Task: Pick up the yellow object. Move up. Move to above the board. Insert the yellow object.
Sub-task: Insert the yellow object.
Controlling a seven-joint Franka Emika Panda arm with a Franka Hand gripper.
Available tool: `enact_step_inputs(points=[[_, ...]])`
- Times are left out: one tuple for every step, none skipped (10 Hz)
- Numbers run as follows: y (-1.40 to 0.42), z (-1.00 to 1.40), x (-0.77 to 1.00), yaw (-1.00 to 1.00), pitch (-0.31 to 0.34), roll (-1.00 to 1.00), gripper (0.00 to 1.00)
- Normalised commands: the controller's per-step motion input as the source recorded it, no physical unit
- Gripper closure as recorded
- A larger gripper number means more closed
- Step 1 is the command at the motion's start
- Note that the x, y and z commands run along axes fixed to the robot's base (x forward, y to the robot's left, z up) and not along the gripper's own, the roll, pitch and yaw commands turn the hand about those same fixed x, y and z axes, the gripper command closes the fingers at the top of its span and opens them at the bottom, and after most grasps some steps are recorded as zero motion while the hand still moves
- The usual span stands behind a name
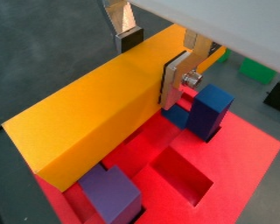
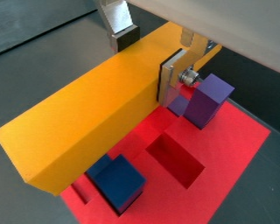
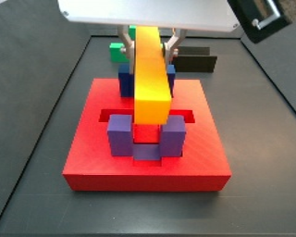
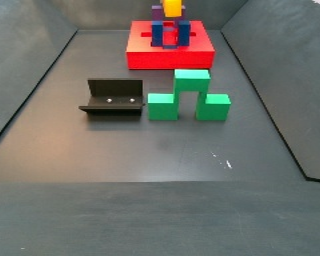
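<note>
Yellow object (image 1: pixel 90 109) fills both wrist views, clamped between the flat silver fingers (image 1: pixel 177 77) of the gripper (image 1: pixel 152 59), jaws closed on its sides near the middle. Bar (image 3: pixel 150 79) hangs level above the board (image 3: pixel 147 169), running near to far over the centre, not seated. One of the board's recessed slots (image 1: pixel 182 174) is empty where visible; blue block (image 1: pixel 208 110) and purple block (image 2: pixel 206 98) stand upright in the others. Far from the board, in a side view: green stepped block (image 4: pixel 190 97), then the fixture (image 4: pixel 112 98) left of it.
</note>
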Motion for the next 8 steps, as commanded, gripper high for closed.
enact_step_inputs(points=[[-0.23,-0.14,0.15,0.06,0.0,-0.01,1.0],[-0.13,-0.11,0.13,0.07,0.0,0.0,1.0],[-0.09,-0.17,0.0,0.13,0.0,0.08,1.0],[0.0,-0.21,0.0,0.09,0.0,0.05,1.0],[0.01,-0.11,0.15,0.06,0.034,0.03,1.0],[0.03,-0.06,0.32,0.0,0.063,0.05,1.0],[0.0,-0.05,0.41,0.0,0.081,0.11,1.0],[0.0,-0.08,0.41,-0.04,0.09,0.16,1.0]])
